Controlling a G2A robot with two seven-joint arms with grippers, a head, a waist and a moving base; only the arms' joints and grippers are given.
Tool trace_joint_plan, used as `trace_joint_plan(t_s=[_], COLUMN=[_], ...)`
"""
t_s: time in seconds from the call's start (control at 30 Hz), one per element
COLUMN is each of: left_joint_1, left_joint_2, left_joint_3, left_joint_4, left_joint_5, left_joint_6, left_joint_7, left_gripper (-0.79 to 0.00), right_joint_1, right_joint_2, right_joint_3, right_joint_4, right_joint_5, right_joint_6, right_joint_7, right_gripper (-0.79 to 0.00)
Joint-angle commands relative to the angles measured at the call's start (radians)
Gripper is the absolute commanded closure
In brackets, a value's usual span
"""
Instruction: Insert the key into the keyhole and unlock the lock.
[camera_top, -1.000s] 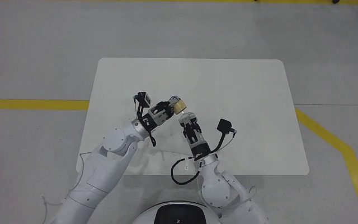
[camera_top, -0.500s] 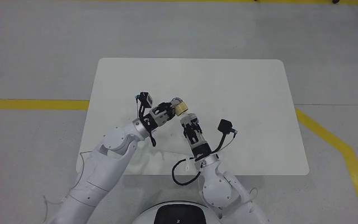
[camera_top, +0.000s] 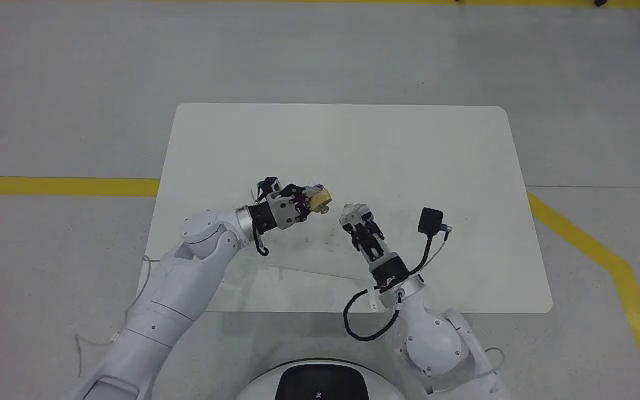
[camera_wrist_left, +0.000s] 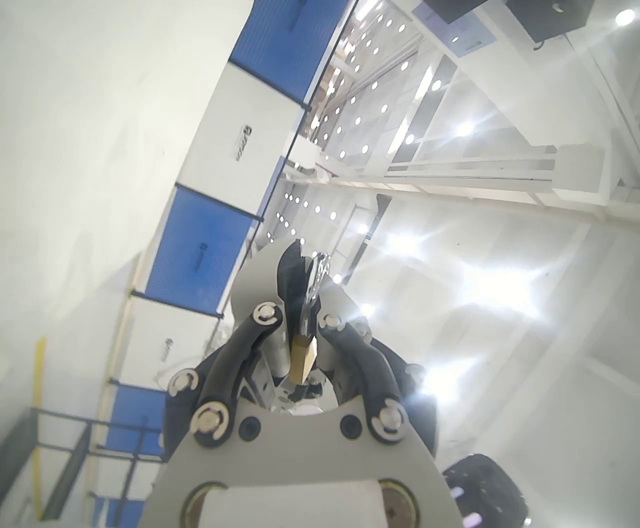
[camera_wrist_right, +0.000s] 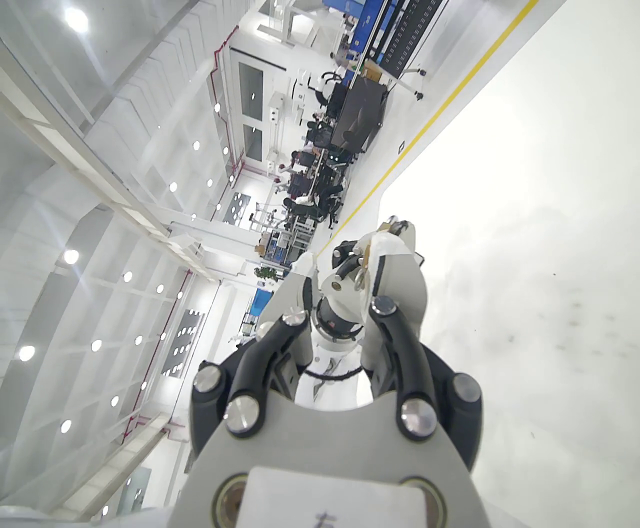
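- white table lies under the brass lock.
- left gripper pinches the lock.
- right gripper, jaws spread, sits near the lock; it has backed away from it since a second ago.

print on wall panels, too small to read

Right gripper: its two white fingers stand apart on black links. Through the gap, farther off: the left arm, white with a black collar. A sliver of the brass lock shows just beside one finger's inner face; contact cannot be judged. White table alongside, with faint dark specks on it. A yellow floor line runs past its rounded corner.
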Motion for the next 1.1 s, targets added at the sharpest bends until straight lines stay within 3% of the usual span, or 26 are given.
trace_joint_plan(t_s=[0.0, 0.1, 0.23, 0.57, 0.7, 1.07], left_joint_1=[-0.023, -0.057, -0.082, -0.092, -0.091, -0.082], left_joint_2=[-0.005, -0.012, -0.018, -0.020, -0.019, -0.017], left_joint_3=[0.015, 0.039, 0.058, 0.069, 0.071, 0.062], left_joint_4=[0.042, 0.086, 0.115, 0.116, 0.112, 0.102], left_joint_5=[-0.033, -0.048, -0.045, -0.004, 0.004, 0.002], left_joint_6=[0.061, 0.106, 0.111, 0.084, 0.089, 0.077], left_joint_7=[-0.041, -0.078, -0.089, -0.087, -0.105, -0.107], left_gripper=[0.000, 0.000, 0.000, 0.000, 0.000, 0.000], right_joint_1=[-0.027, -0.044, -0.024, 0.037, 0.068, 0.120], right_joint_2=[0.010, 0.022, 0.026, 0.021, 0.014, 0.003], right_joint_3=[0.055, 0.112, 0.109, 0.029, 0.010, -0.032], right_joint_4=[-0.019, -0.022, -0.005, 0.044, 0.071, 0.104], right_joint_5=[0.046, 0.086, 0.061, -0.020, -0.051, -0.082], right_joint_6=[-0.044, -0.098, -0.118, -0.139, -0.105, -0.019], right_joint_7=[0.100, 0.222, 0.291, 0.283, 0.206, 0.161], right_gripper=[0.000, 0.000, 0.000, 0.000, 0.000, 0.000])
